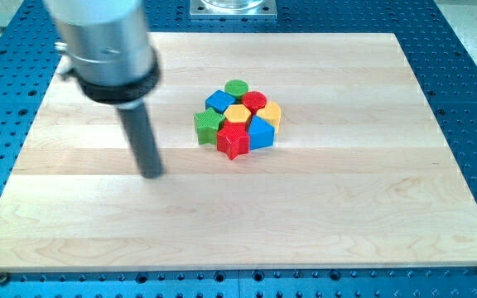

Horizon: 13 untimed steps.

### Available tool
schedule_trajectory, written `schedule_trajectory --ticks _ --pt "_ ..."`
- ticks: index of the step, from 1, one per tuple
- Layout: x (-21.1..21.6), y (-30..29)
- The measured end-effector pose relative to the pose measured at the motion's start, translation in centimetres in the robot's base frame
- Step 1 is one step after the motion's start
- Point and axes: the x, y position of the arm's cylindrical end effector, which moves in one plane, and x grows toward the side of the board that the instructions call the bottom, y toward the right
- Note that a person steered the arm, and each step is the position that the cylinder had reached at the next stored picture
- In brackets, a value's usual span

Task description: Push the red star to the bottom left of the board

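Note:
The red star [233, 141] lies at the bottom of a tight cluster of blocks near the middle of the wooden board [73, 223]. It touches a green block [208, 126] on its left, a yellow hexagon [237, 114] above it and a blue block [261, 132] on its right. My tip [152, 174] rests on the board to the left of the cluster, about a hundred pixels left of the red star and slightly lower. It touches no block.
The cluster also holds a green cylinder [236, 88], a blue block [219, 101], a red block [254, 102] and a yellow block [271, 114]. A blue perforated table surrounds the board. The arm's grey body [106, 41] hangs over the upper left.

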Motion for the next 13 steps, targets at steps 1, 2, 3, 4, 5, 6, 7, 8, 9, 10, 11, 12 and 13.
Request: schedule_trajectory --ticks 1,2,3,4,5,6,7,8,9,10,11,12,13 --pt "2.1 5.2" --pt "2.5 7.6" --pt "-1.9 10.6" --pt "-4.3 10.7" --pt "-5.4 10.7" --pt "-6.0 10.1" --pt "-6.3 11.0" --pt "-8.9 11.3" --pt "-9.2 11.3" --pt "-9.2 11.3" --pt "-9.2 11.3" --pt "-10.0 12.8" --pt "-12.3 14.3"
